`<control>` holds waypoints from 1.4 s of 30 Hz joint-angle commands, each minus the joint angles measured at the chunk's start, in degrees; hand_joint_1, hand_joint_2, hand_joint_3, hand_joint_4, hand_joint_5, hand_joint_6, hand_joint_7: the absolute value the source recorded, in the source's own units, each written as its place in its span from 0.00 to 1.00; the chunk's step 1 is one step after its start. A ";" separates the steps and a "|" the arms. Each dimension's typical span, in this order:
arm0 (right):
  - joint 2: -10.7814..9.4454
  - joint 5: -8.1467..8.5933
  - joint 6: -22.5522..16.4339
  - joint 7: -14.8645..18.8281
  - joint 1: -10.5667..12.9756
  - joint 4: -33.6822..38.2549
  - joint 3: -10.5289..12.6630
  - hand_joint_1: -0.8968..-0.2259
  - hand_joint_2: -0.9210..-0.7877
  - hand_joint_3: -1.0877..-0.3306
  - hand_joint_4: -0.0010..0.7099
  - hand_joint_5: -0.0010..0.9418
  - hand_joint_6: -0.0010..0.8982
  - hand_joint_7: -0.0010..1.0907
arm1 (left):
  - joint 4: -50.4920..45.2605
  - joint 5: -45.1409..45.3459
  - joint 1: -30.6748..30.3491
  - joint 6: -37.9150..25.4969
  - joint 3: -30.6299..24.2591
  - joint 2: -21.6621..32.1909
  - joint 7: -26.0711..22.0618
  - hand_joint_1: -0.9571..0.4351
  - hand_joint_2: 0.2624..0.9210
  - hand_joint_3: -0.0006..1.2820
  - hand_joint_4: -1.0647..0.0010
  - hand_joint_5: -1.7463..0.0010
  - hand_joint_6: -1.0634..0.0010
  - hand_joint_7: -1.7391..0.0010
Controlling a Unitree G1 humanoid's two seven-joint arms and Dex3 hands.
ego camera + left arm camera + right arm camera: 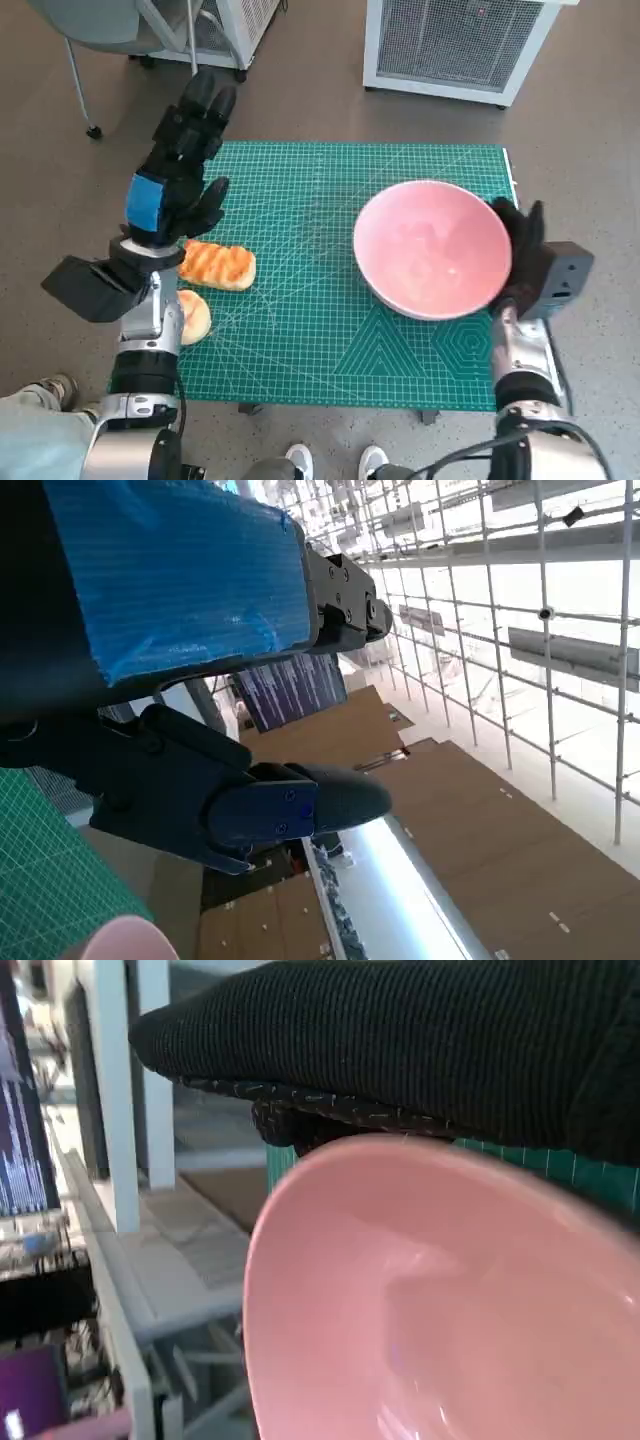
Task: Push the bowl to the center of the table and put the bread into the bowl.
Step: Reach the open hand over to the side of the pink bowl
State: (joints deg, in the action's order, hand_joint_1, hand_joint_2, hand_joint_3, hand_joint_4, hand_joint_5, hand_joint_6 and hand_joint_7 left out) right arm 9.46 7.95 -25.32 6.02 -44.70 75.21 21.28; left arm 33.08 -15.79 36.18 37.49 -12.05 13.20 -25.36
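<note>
Bowl (432, 248) on surface's (300, 340) right half: rigid, smooth, probably slides easily; I push its outer wall. My right hand (522, 255) lies against that wall, fingers flat. Bread (216, 265) sits left, soft; grip its sides gently. Left hand (180, 165) raised, spread, empty.

My pale pink bowl (432, 248), glossy inside; golden bread (216, 265) with orange-brown stripes beside a plainer tan roll (193, 315); green mat (320, 330) ruled with a fine pale grid; my left robot hand (175, 195) black with blue tape; my right robot hand (522, 250) in black ribbed knit.
</note>
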 commanded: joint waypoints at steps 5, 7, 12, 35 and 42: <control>-3.89 3.12 1.70 2.46 -1.27 0.99 2.75 0.32 0.00 0.42 0.40 0.01 0.20 0.35 | -1.65 0.20 -0.99 -0.32 -0.14 1.03 0.02 0.18 1.00 0.34 0.82 1.00 0.81 1.00; -4.41 3.61 1.89 2.90 -1.62 0.98 3.35 0.33 0.00 0.40 0.40 0.00 0.20 0.34 | -1.90 0.23 -1.15 -0.38 -0.13 1.09 0.06 0.18 1.00 0.34 0.82 1.00 0.81 1.00; -6.30 6.14 2.70 4.67 -2.90 1.05 5.75 0.38 0.00 0.32 0.38 0.00 0.21 0.33 | -2.74 0.11 -1.82 -0.63 -0.27 1.34 0.08 0.18 1.00 0.35 0.82 1.00 0.81 1.00; -9.73 4.22 4.02 5.04 -5.19 1.19 3.88 0.38 0.00 0.32 0.39 0.01 0.24 0.31 | -2.49 0.76 -2.29 -0.48 -0.40 1.90 1.47 0.18 1.00 0.37 0.81 1.00 0.81 1.00; -8.50 3.67 4.61 5.70 -5.49 1.09 2.93 0.35 0.00 0.35 0.41 0.02 0.24 0.30 | -1.84 0.94 -2.20 -0.30 -0.16 1.50 1.76 0.18 1.00 0.37 0.81 1.00 0.81 1.00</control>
State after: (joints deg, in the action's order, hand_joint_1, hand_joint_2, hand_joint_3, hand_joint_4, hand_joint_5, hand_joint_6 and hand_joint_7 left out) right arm 0.11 12.64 -22.02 11.32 -50.54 75.54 24.79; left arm 30.76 -15.66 34.41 36.85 -12.23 14.81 -24.02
